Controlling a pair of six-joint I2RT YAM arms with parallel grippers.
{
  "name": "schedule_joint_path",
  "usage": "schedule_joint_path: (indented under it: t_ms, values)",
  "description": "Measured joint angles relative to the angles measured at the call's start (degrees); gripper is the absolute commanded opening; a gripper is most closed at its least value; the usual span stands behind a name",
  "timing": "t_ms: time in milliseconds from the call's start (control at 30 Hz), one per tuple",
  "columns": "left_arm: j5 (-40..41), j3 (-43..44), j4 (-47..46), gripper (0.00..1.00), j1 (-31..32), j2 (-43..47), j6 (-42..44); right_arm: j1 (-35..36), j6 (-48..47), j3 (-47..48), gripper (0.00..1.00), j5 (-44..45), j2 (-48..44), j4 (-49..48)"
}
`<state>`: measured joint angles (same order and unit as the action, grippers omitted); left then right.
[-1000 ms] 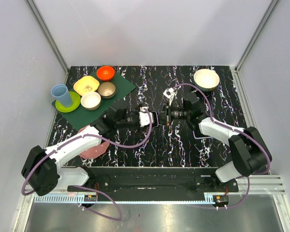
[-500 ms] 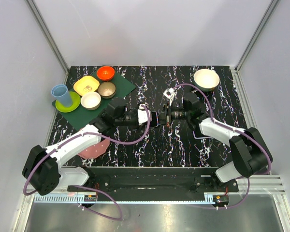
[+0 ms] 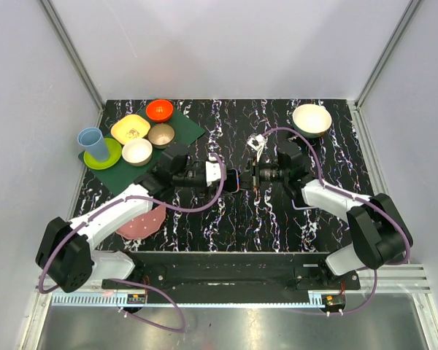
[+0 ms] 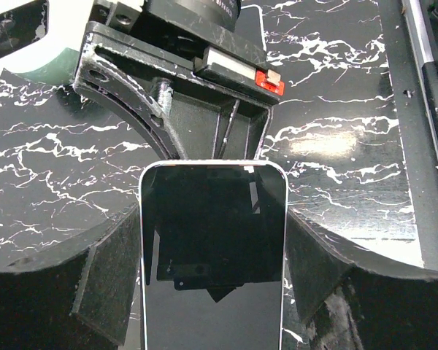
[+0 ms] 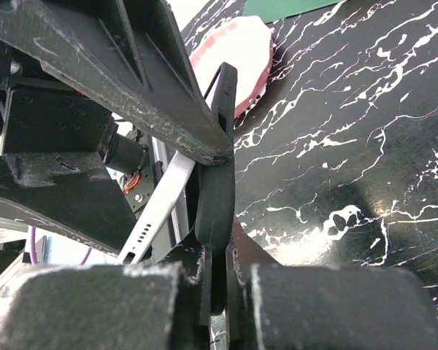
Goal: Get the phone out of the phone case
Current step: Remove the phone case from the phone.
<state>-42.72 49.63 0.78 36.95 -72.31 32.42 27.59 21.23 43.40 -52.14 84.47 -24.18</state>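
Marbled black table (image 4: pixel 336 87) behind glossy black-screened phone (image 4: pixel 213 248)

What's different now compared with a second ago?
The left end effector, holding the phone, turned slightly but stayed next to the right end effector. The right end effector stayed put, shut on the case.

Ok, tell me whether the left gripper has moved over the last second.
Barely. The left gripper, holding the phone, is still next to the right gripper.
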Motion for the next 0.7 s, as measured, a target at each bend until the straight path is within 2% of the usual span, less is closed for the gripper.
schedule_joint_path:
  t_ms: [567,700]
  values:
    - [-5.57,2.16,1.22,0.59,-1.84,-2.34,-2.45,0.00,-1.81,-1.97,0.00,0.98,-0.90,-2.10]
    - [-5.25,2.16,1.44,0.59,-1.84,-2.32,-2.08,0.00,-0.92,-0.22,0.00,1.07,-0.85,1.86]
